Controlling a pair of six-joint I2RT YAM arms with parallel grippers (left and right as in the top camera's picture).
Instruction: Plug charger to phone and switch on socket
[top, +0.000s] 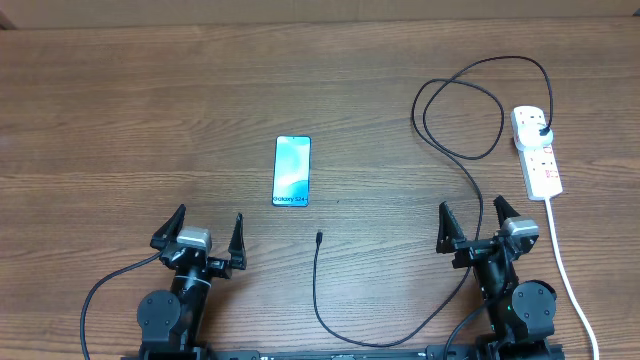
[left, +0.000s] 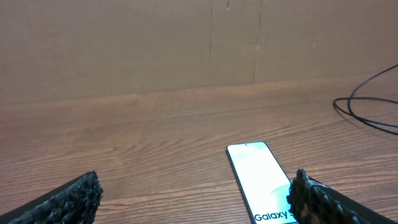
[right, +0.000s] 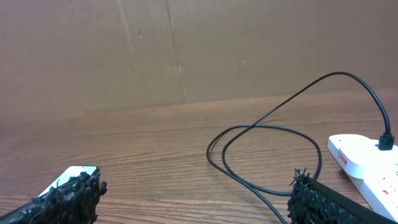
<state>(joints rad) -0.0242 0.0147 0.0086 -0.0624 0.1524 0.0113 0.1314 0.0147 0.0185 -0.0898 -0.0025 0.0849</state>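
Note:
The phone (top: 292, 171) lies flat at the table's middle, light blue screen up; it also shows in the left wrist view (left: 261, 180) and its corner in the right wrist view (right: 79, 171). The black charger cable (top: 470, 160) loops from its plug (top: 541, 131) in the white socket strip (top: 537, 150) round to its connector tip (top: 318, 238), which lies below and right of the phone. The cable (right: 267, 134) and socket (right: 367, 162) show in the right wrist view. My left gripper (top: 208, 232) is open and empty, below left of the phone. My right gripper (top: 472, 217) is open and empty, left of the socket.
The socket's thick white cord (top: 560, 250) runs down the right side past my right arm. A brown cardboard wall (left: 186, 43) stands at the table's far edge.

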